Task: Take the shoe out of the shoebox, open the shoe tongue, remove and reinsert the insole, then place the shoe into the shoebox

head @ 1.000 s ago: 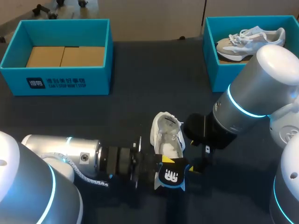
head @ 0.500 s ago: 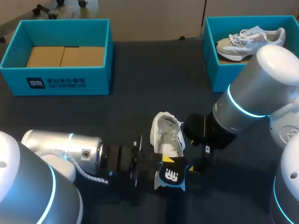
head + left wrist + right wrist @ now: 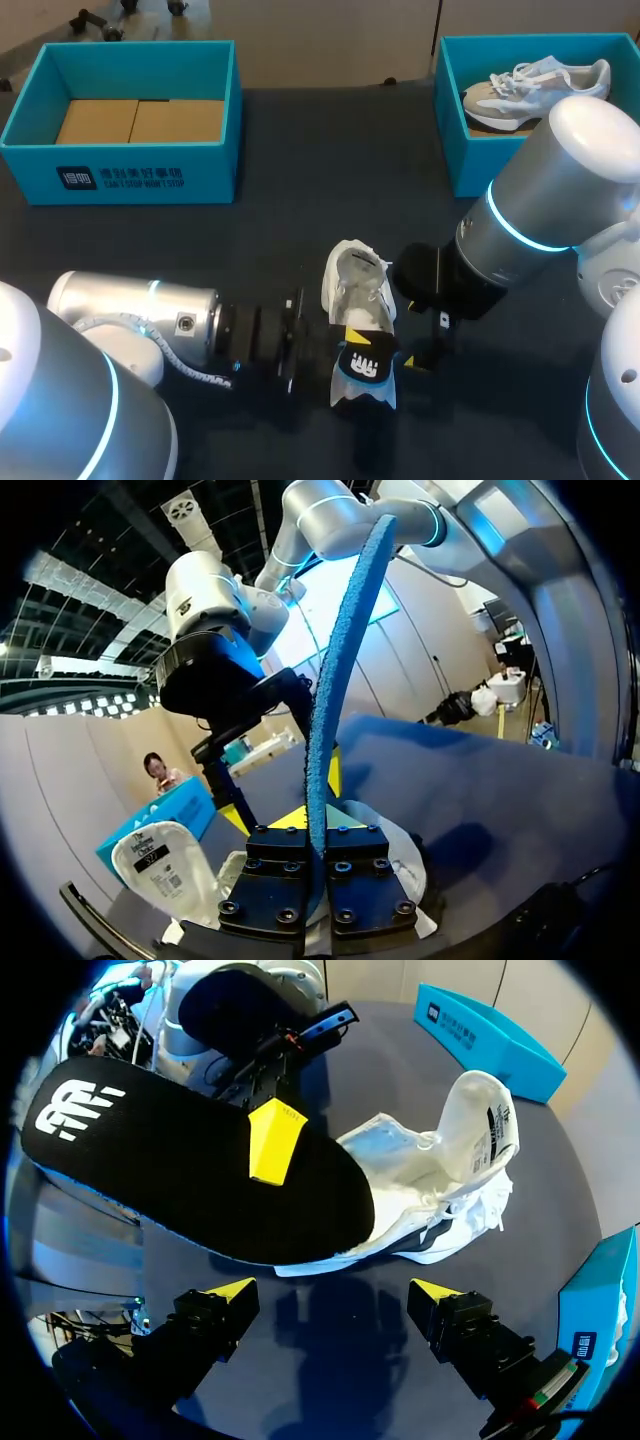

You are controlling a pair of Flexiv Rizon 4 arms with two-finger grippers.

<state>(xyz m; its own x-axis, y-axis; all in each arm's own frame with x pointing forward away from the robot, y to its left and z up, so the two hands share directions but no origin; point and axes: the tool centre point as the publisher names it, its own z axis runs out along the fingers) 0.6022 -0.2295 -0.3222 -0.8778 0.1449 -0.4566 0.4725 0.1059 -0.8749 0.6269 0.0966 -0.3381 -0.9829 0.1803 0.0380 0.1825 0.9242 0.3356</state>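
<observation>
Black insole (image 3: 366, 370), lower centre of the head view, clamped edgewise in left gripper (image 3: 312, 868), partly over white shoe (image 3: 357, 290). Right gripper (image 3: 335, 1295) fingers apart beside shoe.

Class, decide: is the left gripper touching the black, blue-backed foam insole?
Touching. The left wrist view shows the black, blue-backed foam insole pinched edge-on between both fingers of the left gripper.

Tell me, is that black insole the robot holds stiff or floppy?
Probably springy, not limp: held only by the left fingers, the insole stands out from them with just a gentle curve. It looks thin, so it is likely light.
</observation>
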